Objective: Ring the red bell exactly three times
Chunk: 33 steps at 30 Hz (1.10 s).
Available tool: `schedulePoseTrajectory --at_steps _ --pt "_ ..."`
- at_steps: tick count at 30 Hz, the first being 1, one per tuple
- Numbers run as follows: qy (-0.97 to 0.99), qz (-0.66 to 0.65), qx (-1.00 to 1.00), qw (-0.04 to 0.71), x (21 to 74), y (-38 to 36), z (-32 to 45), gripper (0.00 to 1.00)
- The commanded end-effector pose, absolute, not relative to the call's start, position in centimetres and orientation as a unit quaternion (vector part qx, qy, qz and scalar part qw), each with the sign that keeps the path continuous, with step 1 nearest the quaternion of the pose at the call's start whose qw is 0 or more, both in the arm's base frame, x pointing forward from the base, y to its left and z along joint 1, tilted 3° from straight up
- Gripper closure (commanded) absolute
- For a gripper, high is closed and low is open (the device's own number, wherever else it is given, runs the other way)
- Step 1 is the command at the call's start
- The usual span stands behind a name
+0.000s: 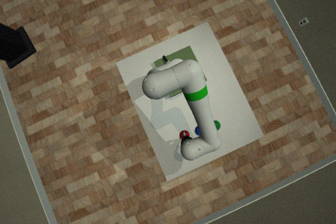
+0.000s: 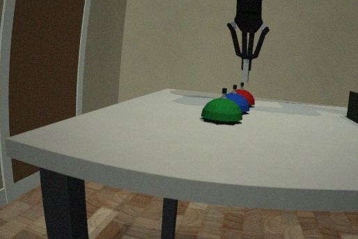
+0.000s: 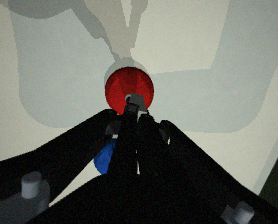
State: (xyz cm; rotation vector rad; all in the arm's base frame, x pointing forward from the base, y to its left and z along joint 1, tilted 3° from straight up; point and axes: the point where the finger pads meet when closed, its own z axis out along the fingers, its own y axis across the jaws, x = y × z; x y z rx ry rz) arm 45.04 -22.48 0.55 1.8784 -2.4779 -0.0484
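Observation:
Three dome bells stand in a row on the white table: the red bell farthest, the blue bell in the middle, the green bell nearest. The red bell also shows in the overhead view and in the wrist view. My gripper is shut and empty, pointing straight down. Its fingertips hang just above the red bell's small button, seemingly a small gap apart. In the wrist view the shut fingertips lie over the red dome's centre, hiding the button. The blue bell peeks out beside the fingers.
The arm's forearm partly covers the blue bell and green bell in the overhead view. The robot base sits on a green plate at the table's far side. A dark box stands at the table's right edge.

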Motion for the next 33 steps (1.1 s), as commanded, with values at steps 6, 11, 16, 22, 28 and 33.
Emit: schedulePoseTrajectory --at_steps 6,11,16,22,28,33 --pt "-0.797 -0.015 0.604 0.016 45.1 -22.5 2.4 1.0" --pt "-0.797 -0.015 0.604 0.016 45.2 -22.5 3.8 1.0" --pt "-0.797 -0.015 0.604 0.016 45.2 -22.5 4.7 1.0" --pt "-0.797 -0.015 0.604 0.016 45.3 -22.5 6.0 1.0" --pt "-0.797 -0.015 0.604 0.016 45.3 -22.5 6.7 1.0" --pt "-0.797 -0.015 0.604 0.016 45.3 -22.5 6.9 1.0"
